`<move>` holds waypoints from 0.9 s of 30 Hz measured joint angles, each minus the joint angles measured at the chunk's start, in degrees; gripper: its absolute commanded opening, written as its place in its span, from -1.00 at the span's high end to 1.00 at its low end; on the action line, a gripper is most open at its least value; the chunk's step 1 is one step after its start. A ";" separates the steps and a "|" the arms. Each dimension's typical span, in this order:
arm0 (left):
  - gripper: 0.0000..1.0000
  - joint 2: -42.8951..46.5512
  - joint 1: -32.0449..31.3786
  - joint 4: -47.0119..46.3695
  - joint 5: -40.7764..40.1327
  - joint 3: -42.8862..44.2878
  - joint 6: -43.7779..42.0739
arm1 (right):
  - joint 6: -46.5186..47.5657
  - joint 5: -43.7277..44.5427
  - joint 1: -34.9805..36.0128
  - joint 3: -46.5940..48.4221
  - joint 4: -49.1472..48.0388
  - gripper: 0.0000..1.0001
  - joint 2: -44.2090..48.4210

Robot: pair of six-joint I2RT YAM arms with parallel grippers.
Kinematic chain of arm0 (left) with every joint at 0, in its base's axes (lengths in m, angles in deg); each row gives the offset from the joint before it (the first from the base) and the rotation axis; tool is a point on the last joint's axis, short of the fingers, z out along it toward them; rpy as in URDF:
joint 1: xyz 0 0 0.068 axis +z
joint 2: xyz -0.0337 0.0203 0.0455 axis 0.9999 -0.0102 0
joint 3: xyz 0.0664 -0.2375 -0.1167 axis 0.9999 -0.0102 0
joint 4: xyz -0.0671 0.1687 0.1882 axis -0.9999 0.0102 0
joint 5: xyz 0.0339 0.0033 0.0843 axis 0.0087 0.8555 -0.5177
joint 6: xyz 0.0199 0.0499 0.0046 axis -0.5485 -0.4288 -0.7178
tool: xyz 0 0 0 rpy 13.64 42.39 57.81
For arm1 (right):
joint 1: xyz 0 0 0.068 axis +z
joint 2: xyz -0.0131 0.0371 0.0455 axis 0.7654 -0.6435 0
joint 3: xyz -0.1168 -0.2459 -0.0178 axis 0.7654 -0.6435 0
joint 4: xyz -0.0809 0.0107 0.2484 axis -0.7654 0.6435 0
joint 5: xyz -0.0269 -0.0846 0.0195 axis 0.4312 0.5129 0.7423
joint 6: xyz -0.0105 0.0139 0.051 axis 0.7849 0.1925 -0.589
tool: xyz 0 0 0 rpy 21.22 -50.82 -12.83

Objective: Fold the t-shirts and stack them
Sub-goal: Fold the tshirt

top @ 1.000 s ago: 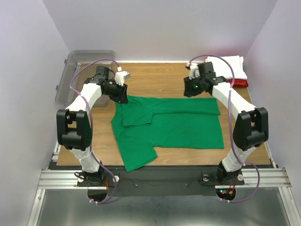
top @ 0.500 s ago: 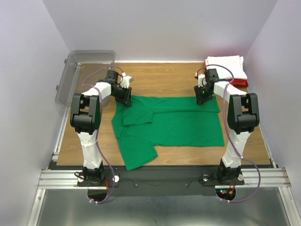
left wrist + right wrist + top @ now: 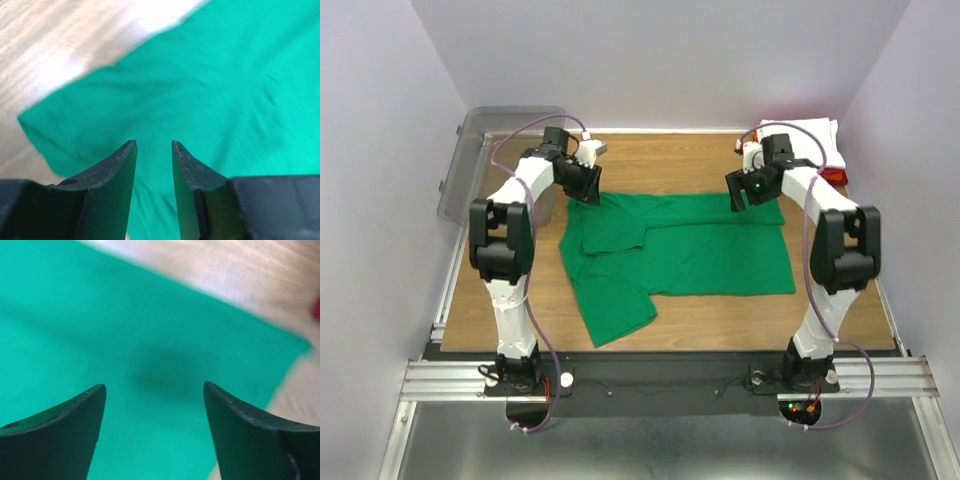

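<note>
The left arm (image 3: 501,240) and right arm (image 3: 845,250) share white links and chunky black joint housings. A thin lilac cable (image 3: 525,128) loops along each. A green light (image 3: 757,184) glows on the right wrist. The left gripper (image 3: 153,145) has dark, tapered fingers (image 3: 112,195) with scuffed edges.

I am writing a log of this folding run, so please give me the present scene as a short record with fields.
green t-shirt: spread on the wooden table, partly folded
left fingers: slightly apart, empty, over the shirt's far left corner
right fingers: wide apart, empty, over its far right corner
stack: white t-shirt on red t-shirt, far right table corner
bin: clear grey plastic, far left corner
</note>
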 measured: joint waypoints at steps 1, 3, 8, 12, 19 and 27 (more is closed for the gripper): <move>0.07 1.90 0.00 0.74 0.50 -0.94 -1.11 | 0.66 -0.83 0.00 -0.94 1.07 -0.76 3.10; 0.07 7.91 0.00 2.47 1.86 -4.50 -3.82 | 3.50 -2.54 0.00 -2.64 3.54 -0.63 10.67; 0.10 29.07 0.00 5.92 4.33 -16.81 -11.93 | 11.34 -4.35 0.00 -10.19 7.48 -0.19 29.44; 0.11 40.19 0.00 6.54 4.42 -26.73 -16.72 | 18.01 -3.43 0.02 -20.39 12.55 -0.04 38.34; 0.11 42.77 0.00 9.81 3.32 -37.64 -22.43 | 27.85 2.62 0.00 -37.59 17.70 -0.02 39.58; 0.10 44.46 0.00 9.79 2.58 -40.17 -25.33 | 33.40 6.64 0.00 -42.16 15.74 -0.06 39.93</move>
